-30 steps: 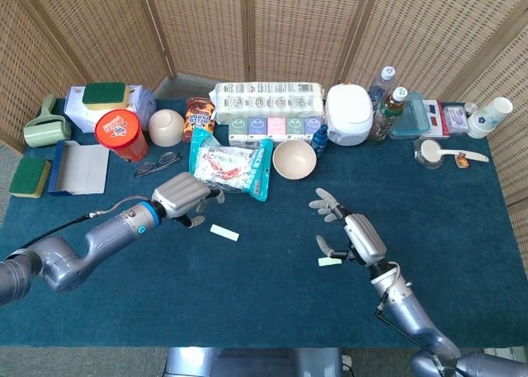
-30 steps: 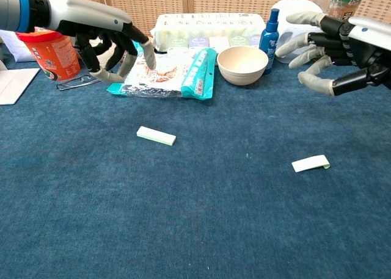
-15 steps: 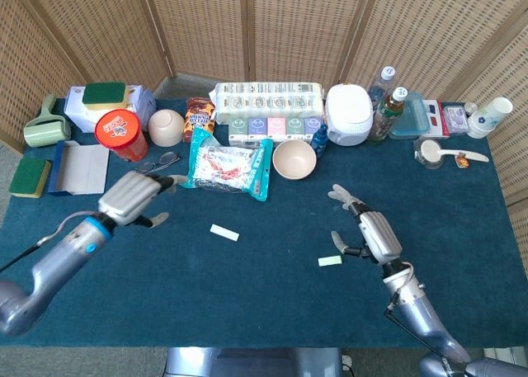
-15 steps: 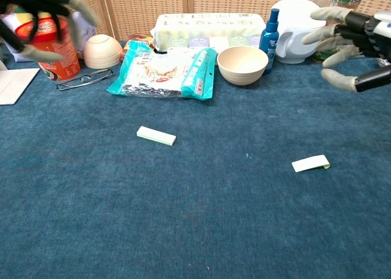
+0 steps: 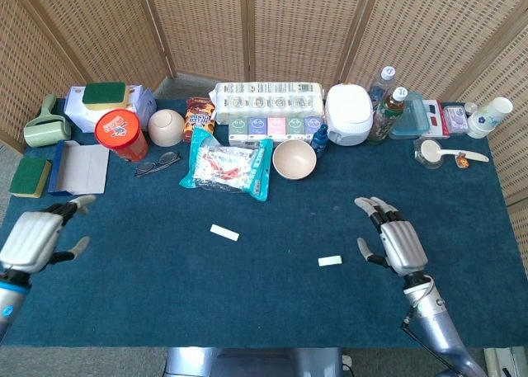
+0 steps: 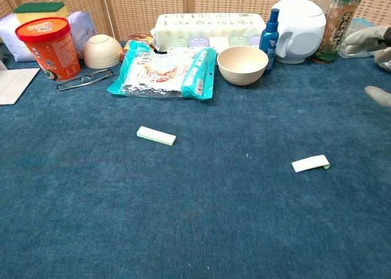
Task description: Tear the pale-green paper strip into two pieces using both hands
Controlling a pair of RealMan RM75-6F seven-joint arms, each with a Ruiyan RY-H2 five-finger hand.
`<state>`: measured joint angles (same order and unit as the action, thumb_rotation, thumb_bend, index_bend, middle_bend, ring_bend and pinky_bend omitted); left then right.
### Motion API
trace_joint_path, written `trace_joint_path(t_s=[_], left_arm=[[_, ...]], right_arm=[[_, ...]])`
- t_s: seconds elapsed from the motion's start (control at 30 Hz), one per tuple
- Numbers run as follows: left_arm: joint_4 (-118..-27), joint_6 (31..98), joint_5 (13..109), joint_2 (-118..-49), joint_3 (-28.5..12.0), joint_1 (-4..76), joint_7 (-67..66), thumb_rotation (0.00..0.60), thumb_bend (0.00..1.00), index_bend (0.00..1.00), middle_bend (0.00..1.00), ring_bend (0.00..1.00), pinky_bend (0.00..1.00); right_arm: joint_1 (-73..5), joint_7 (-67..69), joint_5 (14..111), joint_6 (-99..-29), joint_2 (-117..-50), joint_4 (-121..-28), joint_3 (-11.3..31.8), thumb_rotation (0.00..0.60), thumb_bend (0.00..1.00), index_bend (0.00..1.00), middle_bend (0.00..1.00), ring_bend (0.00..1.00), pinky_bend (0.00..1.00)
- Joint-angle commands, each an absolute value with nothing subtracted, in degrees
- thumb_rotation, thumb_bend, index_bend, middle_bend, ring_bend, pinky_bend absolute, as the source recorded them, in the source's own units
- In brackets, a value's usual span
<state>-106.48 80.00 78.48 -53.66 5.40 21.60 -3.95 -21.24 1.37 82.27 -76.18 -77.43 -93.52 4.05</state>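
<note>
Two pale-green paper pieces lie apart on the blue cloth. One piece (image 5: 223, 233) (image 6: 156, 135) lies near the middle, the other piece (image 5: 330, 261) (image 6: 310, 163) further right, slightly curled. My left hand (image 5: 35, 237) hovers at the table's far left edge, fingers spread, holding nothing; the chest view does not show it. My right hand (image 5: 396, 241) is right of the second piece, fingers apart and empty; only its fingertips (image 6: 372, 39) show at the chest view's right edge.
Along the back stand an orange tub (image 5: 120, 134), glasses (image 5: 157, 162), a teal snack bag (image 5: 228, 167), a beige bowl (image 5: 294, 158), a blue bottle (image 6: 269, 32), a white cooker (image 5: 348, 114) and a tissue pack (image 5: 267, 101). An open shallow box and sponge (image 5: 30, 177) lie left.
Both hands have drawn away outward and toward the near edge: the left from beside the snack bag to the far left, the right away from the second piece. The paper pieces have not moved.
</note>
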Motion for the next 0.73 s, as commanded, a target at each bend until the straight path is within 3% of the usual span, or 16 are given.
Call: trace_joint_path(t_s=[0.03, 0.37, 0.73], left_arm=[[-105.2, 83.4, 79.6, -54.4, 6.8, 17.9, -3.7, 0.6, 0.29, 0.19, 0.36, 0.37, 0.51], [-101.2, 90.4, 81.0, -57.7, 8.7, 8.9, -2.1, 0.6, 0.29, 0.2, 0.36, 0.37, 0.5], [-100.1, 91.5, 83.1, -60.4, 6.6, 6.0, -2.6, 0.6, 0.29, 0.21, 0.36, 0.37, 0.49]], right_arm=[[-19.8, -1.7, 81.9, -77.6, -76.7, -94.2, 3.4, 0.6, 0.46, 0.15, 0.2, 0.11, 0.17], [-15.2, -5.7, 82.4, -82.9, -75.3, -96.1, 2.1, 0.6, 0.46, 0.2, 0.21, 0.11, 0.17], [-12.3, -5.1, 82.9, -84.6, -74.1, -97.0, 2.0, 0.6, 0.46, 0.22, 0.21, 0.11, 0.17]])
